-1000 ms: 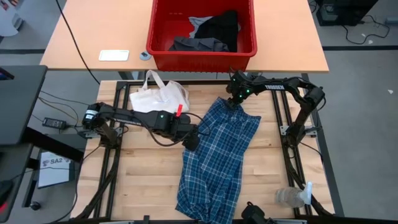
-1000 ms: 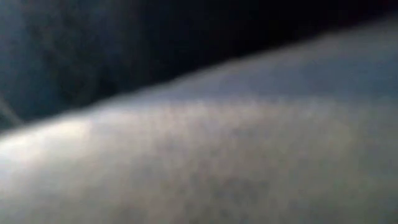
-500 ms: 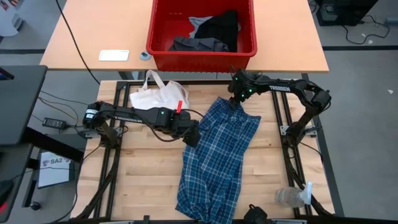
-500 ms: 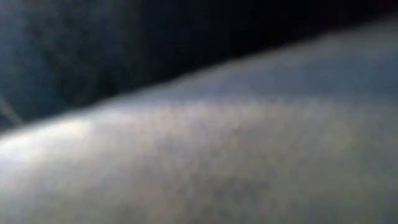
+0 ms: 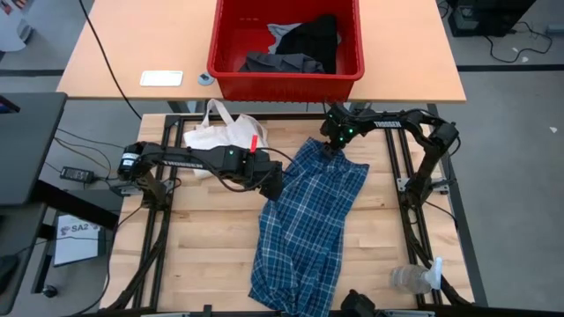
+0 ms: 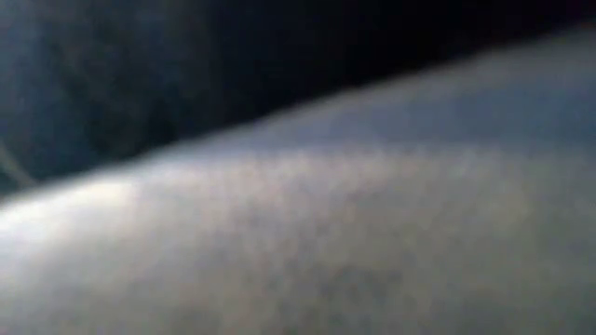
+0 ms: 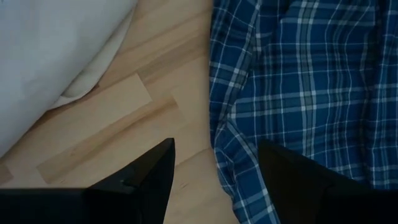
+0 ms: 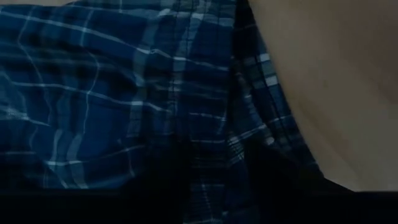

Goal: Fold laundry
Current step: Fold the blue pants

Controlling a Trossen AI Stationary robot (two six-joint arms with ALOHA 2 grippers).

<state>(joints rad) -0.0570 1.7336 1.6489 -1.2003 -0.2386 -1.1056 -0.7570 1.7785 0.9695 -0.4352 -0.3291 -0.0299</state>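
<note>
Light wooden table [image 5: 203, 238] with a couple of cloth things on it

The blue-and-white plaid garment [image 5: 304, 224] lies spread lengthwise down the middle, hanging over the near edge, and a cream tote bag [image 5: 225, 136] sits at the far left corner (a clear plastic bottle [image 5: 410, 279] lies near the right front corner too).

one plaid garment [image 5: 308, 224], one tote bag [image 5: 225, 136] (cream), one red bin [image 5: 286, 69]

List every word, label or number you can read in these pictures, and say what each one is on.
"SA2", roughly: sheet of paper on the floor left of the table; its smaller print is unreadable.
White lettering on the right arm: too small to read.
White card on the far table: no legible text.
Nothing else readable.
</note>
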